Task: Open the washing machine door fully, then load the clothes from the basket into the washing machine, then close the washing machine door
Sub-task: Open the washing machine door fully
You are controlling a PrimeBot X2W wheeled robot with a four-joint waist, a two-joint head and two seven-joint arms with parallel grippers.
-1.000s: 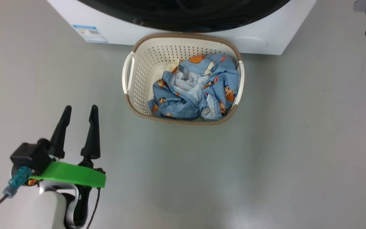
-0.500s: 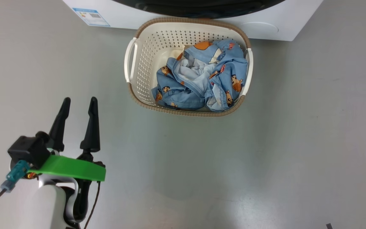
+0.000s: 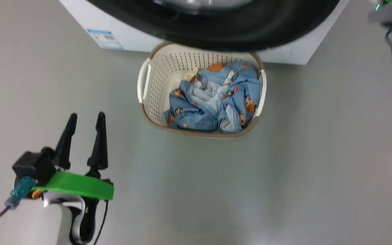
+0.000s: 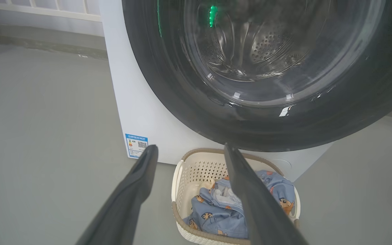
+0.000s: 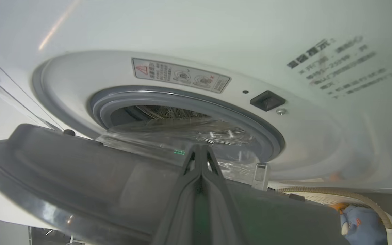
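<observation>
Grey floor (image 3: pixel 284 177), one basket (image 3: pixel 158 92), one washing machine (image 3: pixel 131 32)

A smooth, pale grey floor (image 3: pixel 284 177) with a soft sheen spreads across the head view, brightest at lower centre, while the upper left of the left wrist view shows a white barred frame (image 4: pixel 46 6) above a darker grey ledge (image 4: pixel 39 37).

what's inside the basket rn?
The clothes, bunched toward the right side of the basket; bare perforated wall shows on its left. Anything beneath the pile is covered, and the washing machine door overhangs the far rim.
</observation>
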